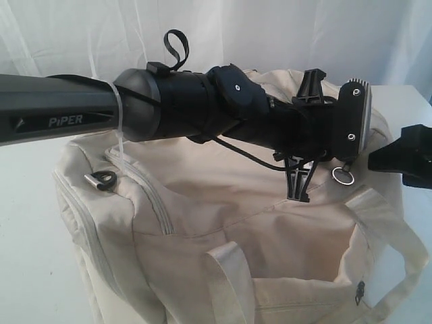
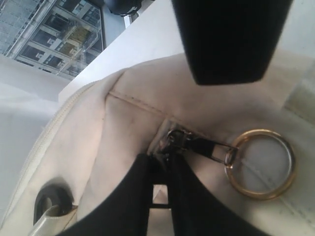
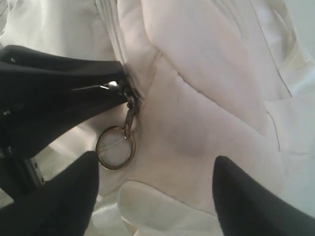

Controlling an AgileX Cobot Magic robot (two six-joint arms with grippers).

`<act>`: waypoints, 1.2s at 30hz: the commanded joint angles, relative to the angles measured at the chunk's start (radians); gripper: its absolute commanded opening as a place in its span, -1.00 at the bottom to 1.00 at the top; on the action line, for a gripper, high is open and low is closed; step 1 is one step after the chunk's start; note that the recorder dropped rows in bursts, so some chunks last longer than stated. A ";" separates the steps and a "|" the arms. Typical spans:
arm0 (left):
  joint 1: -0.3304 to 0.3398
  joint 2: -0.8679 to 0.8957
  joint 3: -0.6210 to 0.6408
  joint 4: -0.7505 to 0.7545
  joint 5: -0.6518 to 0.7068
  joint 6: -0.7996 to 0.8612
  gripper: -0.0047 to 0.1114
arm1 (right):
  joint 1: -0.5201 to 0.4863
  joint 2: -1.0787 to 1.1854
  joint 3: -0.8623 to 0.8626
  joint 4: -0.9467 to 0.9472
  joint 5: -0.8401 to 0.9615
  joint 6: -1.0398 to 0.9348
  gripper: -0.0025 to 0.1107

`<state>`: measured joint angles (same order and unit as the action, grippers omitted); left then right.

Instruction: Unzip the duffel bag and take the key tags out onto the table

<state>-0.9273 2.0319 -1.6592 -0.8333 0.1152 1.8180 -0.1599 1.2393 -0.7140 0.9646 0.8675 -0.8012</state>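
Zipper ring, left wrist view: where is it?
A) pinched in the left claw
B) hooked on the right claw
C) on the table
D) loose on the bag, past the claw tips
D: the ring lies on the bag beyond the left claw, which closes on the zipper pull.

Matt cream cloth duffel bag (image 1: 236,229), glossy metal zipper pull (image 2: 206,146) (ring (image 2: 260,195) brassy, smooth), smooth white table (image 1: 23,256)

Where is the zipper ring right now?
In the exterior view the zipper ring lies on top of the bag, right of centre, between the left claw, closed on its slider, and the right claw.
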 commanded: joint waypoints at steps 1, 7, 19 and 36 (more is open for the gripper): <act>-0.004 0.002 -0.007 -0.022 0.011 -0.007 -0.92 | 0.009 -0.009 0.005 0.007 -0.081 -0.026 0.15; -0.004 0.002 -0.007 -0.022 0.011 -0.004 -0.92 | 0.009 0.048 0.005 0.022 -0.084 -0.025 0.10; -0.004 0.002 -0.007 -0.022 0.009 -0.004 -0.92 | 0.009 0.137 0.005 0.079 -0.063 -0.027 -0.12; -0.004 0.002 -0.007 -0.019 0.008 0.039 -0.92 | 0.009 0.152 0.005 0.090 -0.090 -0.021 -0.96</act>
<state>-0.9273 2.0319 -1.6592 -0.8333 0.1152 1.8299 -0.1512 1.3866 -0.7121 1.0594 0.7969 -0.8190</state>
